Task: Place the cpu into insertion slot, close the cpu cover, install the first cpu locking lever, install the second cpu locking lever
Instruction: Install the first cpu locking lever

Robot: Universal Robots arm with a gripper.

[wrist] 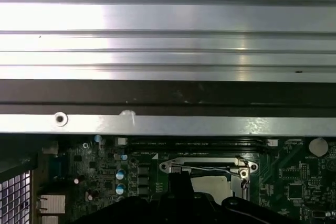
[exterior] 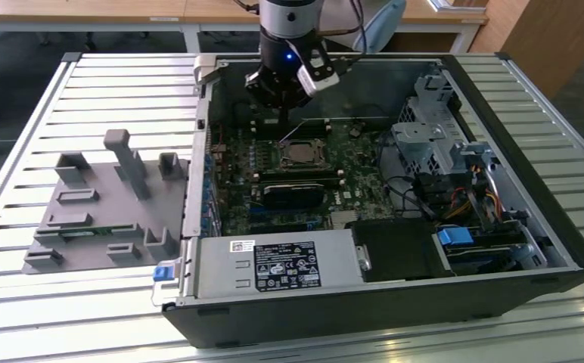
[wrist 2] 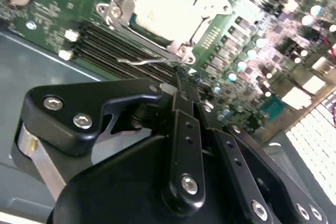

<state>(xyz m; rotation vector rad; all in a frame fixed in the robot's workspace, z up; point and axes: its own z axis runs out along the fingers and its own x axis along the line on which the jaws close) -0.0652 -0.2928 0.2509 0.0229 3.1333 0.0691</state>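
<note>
The cpu [wrist 2: 167, 4] lies with its pale face up in the insertion slot [exterior: 300, 154] on the green board. Around it the silvery cpu cover [wrist 2: 116, 4] is folded down flat. One thin wire locking lever [wrist 2: 147, 61] stands raised at a slant from the socket's corner, and its free end points away from my fingertips. My black gripper [wrist 2: 178, 83] hangs just beside the socket with its fingers together, at the far side of the socket [exterior: 290, 119] in the exterior view. The fingers do not pinch the lever. In the first wrist view the lever [wrist: 207, 170] crosses the cover.
The open computer case [exterior: 564, 249] lies on a slatted metal table [exterior: 29, 302]. A grey power-supply box [exterior: 271, 266] fills the near corner, and drive bays with cables [exterior: 443, 151] sit at the exterior view's right. A grey fixture block [exterior: 105, 200] stands outside the case at the left.
</note>
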